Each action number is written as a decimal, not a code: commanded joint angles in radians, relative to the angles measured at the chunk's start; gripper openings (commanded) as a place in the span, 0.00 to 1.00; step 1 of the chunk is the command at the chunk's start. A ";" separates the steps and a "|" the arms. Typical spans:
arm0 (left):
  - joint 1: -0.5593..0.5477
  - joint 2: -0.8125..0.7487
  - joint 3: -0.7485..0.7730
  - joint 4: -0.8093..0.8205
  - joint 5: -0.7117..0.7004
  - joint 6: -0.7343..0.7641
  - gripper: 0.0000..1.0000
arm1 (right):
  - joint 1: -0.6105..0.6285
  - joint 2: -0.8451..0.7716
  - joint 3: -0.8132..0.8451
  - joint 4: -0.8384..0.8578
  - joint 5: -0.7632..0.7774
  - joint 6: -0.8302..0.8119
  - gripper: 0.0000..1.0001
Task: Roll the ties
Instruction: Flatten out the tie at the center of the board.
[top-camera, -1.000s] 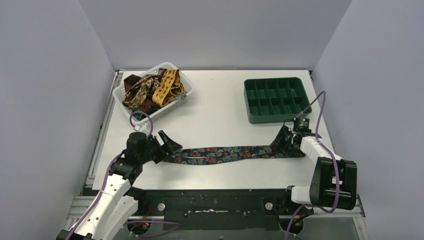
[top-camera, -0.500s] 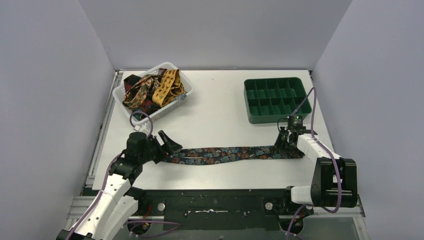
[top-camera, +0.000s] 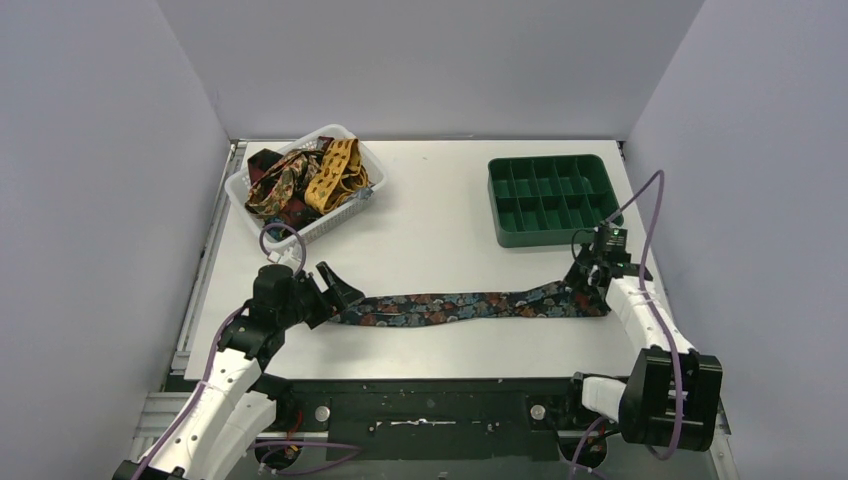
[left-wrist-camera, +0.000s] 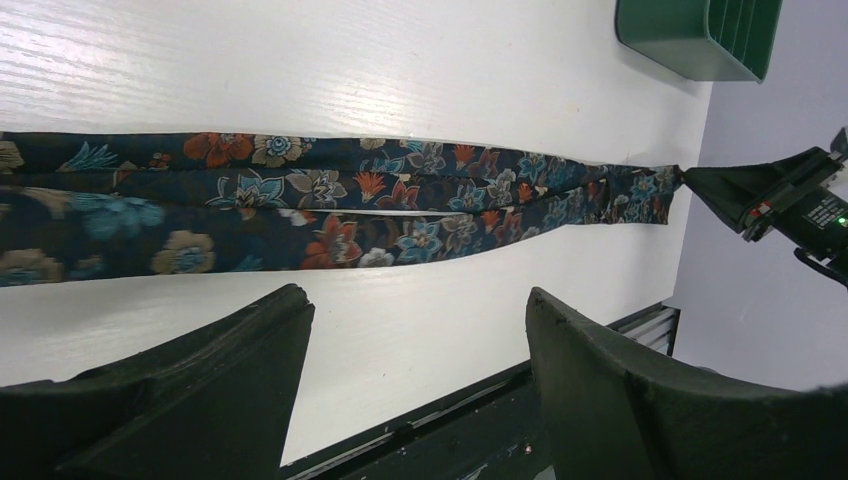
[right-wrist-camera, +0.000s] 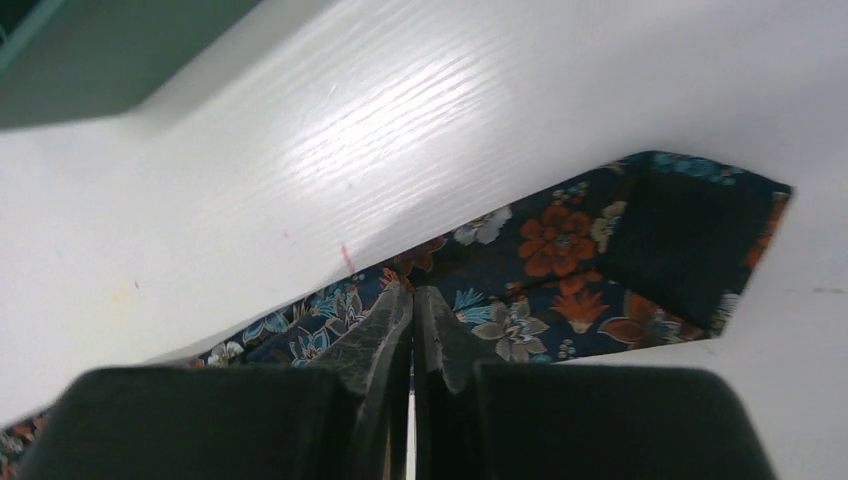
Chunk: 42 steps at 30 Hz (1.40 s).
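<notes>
Right gripper (right-wrist-camera: 411, 300) was pinched shut on the floral tie (top-camera: 450, 305) at its right end. The tie lay stretched across the near table (top-camera: 440, 220). Left gripper (top-camera: 335, 288) hung with jaws apart over the tie's left end. The roll needed a firm pinch, tight turns and aligned edges.

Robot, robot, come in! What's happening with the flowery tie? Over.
Left hand open, by the tie. Right hand shut on the tie's end. Tie flat, unrolled. Basket, tray well apart.

floral tie (top-camera: 455, 305) across table (top-camera: 430, 215), green tray (top-camera: 540, 238)
</notes>
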 joint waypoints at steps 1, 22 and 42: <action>0.007 -0.014 0.025 0.000 -0.005 0.025 0.76 | -0.094 -0.050 -0.002 0.025 0.056 0.024 0.00; 0.011 -0.035 0.056 -0.096 -0.187 -0.049 0.76 | -0.060 -0.064 0.165 0.035 -0.177 -0.079 0.55; 0.025 -0.086 0.131 -0.231 -0.317 -0.099 0.78 | 0.945 0.388 0.204 0.591 -0.443 -1.029 0.97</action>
